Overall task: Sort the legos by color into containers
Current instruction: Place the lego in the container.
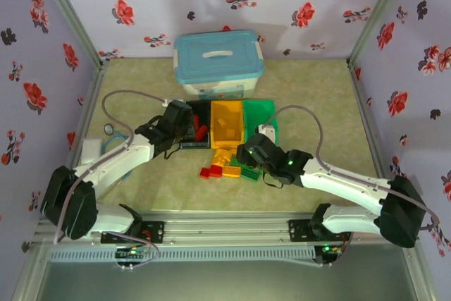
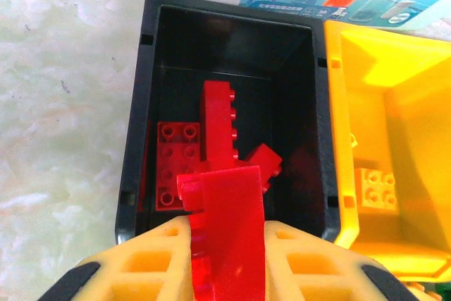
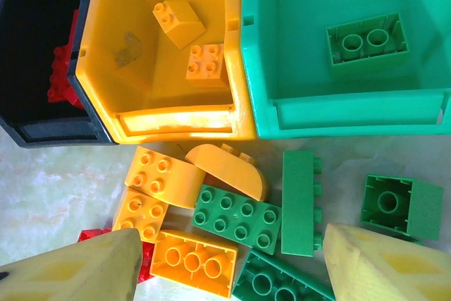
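**Left arm at drop-off over black bin, right arm waiting over the pile**

The left gripper (image 2: 225, 259) is clamped tight on a red lego (image 2: 229, 209), a straight rectangular brick. It hangs over the 6 o'clock end of the black bin (image 2: 135, 139), where several red bricks (image 2: 177, 163) already lie on the floor. My read of the step in hand is red going into black. The next move calls for parting the jaws. The piece hangs close to the near wall, so a small nudge toward 12 o'clock first looks safer.

The right gripper (image 3: 232, 273) has its jaws spread wide with nothing between them. It hovers above the loose pile (image 3: 236, 218) on the table, at 6 o'clock of the bins.

- **Orange-yellow bin** (image 3: 176, 121): at 3 o'clock of the black one, with two yellow bricks inside.
- **Green bin** (image 3: 352, 111): at 3 o'clock again, with one green brick (image 3: 366, 41) inside.
- **Pile**: yellow and green bricks packed touching, with a red scrap (image 3: 91, 236) at 8 o'clock.

The right arm's next pick needs one brick isolated. The long green brick (image 3: 299, 202) looks easiest to me. Much sorting is left.
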`<state>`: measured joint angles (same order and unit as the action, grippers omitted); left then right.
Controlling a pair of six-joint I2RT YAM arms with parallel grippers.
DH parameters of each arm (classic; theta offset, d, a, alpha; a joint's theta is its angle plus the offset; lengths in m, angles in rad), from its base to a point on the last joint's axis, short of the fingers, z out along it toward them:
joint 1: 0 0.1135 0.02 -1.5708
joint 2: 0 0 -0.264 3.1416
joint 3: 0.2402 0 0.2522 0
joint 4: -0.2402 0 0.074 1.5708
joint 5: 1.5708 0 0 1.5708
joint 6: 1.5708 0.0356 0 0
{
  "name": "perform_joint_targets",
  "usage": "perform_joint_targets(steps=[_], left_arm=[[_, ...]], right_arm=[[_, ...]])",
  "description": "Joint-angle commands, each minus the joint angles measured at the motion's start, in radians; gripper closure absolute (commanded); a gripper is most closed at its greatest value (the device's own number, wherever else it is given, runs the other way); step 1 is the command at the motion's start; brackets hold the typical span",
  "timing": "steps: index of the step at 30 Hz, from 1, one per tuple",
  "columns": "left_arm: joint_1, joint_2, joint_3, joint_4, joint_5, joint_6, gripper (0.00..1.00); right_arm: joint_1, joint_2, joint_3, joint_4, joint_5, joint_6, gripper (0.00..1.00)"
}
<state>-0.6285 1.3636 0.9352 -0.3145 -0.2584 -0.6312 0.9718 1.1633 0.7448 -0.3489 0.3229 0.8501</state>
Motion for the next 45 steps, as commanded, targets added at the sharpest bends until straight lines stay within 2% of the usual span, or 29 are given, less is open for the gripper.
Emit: perform_joint_targets(steps=[1, 8, 10, 12, 14, 16, 21, 26, 31, 36, 40, 45], left_arm=[[0.032, 0.042, 0.045, 0.019, 0.036, 0.053, 0.83], [0.078, 0.109, 0.069, 0.040, 0.098, 0.061, 0.82], [0.083, 0.120, 0.075, 0.040, 0.109, 0.064, 0.79], [0.087, 0.130, 0.087, 0.032, 0.115, 0.066, 0.65], [0.087, 0.128, 0.106, 0.008, 0.124, 0.072, 0.43], [0.087, 0.111, 0.114, -0.003, 0.133, 0.072, 0.34], [0.077, 0.016, 0.097, -0.026, 0.133, 0.073, 0.34], [0.031, -0.085, 0.042, -0.069, 0.133, 0.076, 0.33], [-0.020, -0.158, -0.039, -0.129, 0.156, 0.061, 0.30], [-0.068, -0.243, -0.183, -0.104, 0.215, 0.008, 0.32], [-0.117, -0.264, -0.274, -0.075, 0.269, 0.001, 0.34], [-0.154, -0.219, -0.334, -0.026, 0.330, -0.008, 0.34]], right_arm=[[0.010, -0.023, -0.021, -0.044, 0.044, 0.027, 0.31], [0.017, -0.051, -0.026, -0.069, 0.056, 0.036, 0.31], [0.016, -0.060, -0.027, -0.080, 0.060, 0.036, 0.31], [0.018, -0.070, -0.026, -0.087, 0.063, 0.037, 0.31], [0.018, -0.081, -0.026, -0.095, 0.067, 0.037, 0.31], [0.019, -0.091, -0.025, -0.105, 0.071, 0.037, 0.30], [0.020, -0.110, -0.029, -0.119, 0.082, 0.038, 0.29], [0.020, -0.101, -0.027, -0.105, 0.070, 0.034, 0.28], [0.032, -0.057, -0.011, -0.052, -0.016, -0.021, 0.25], [0.069, 0.031, 0.052, -0.028, -0.067, -0.074, 0.24], [0.083, 0.093, 0.093, -0.025, -0.055, -0.073, 0.24], [0.083, 0.099, 0.106, -0.004, -0.034, -0.067, 0.25]])
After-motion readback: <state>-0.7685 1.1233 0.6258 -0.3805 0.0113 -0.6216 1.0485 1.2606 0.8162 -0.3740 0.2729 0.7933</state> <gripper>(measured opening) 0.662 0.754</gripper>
